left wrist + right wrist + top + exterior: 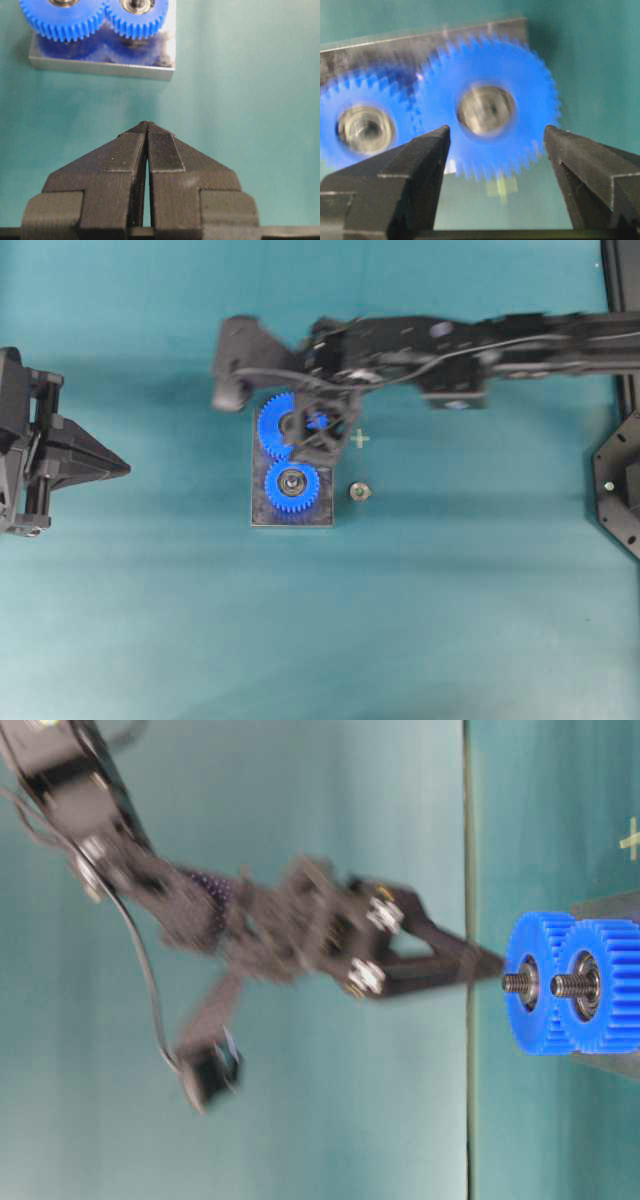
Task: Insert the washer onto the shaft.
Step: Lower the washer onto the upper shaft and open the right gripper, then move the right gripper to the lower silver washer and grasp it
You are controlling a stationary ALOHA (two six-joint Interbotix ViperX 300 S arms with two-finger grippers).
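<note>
Two blue gears sit on threaded shafts on a metal base plate (pixel 262 510): the far gear (pixel 274 426) and the near gear (pixel 292 486). A small round metal washer (pixel 359 491) lies on the table just right of the plate. My right gripper (pixel 318 436) hangs open over the far gear. In the right wrist view its jaws (pixel 497 137) straddle the lower edge of a blurred gear (pixel 520 75) and hold nothing. In the table-level view its tips (pixel 490 963) are close to the shaft (pixel 517 982). My left gripper (pixel 112 468) is shut and empty, far left of the plate (pixel 100 67).
A pale yellow cross mark (pixel 359 438) is on the teal table right of the plate, also in the right wrist view (pixel 502 189). Black frame parts (pixel 620 490) stand at the right edge. The right arm (pixel 480 345) spans the far side.
</note>
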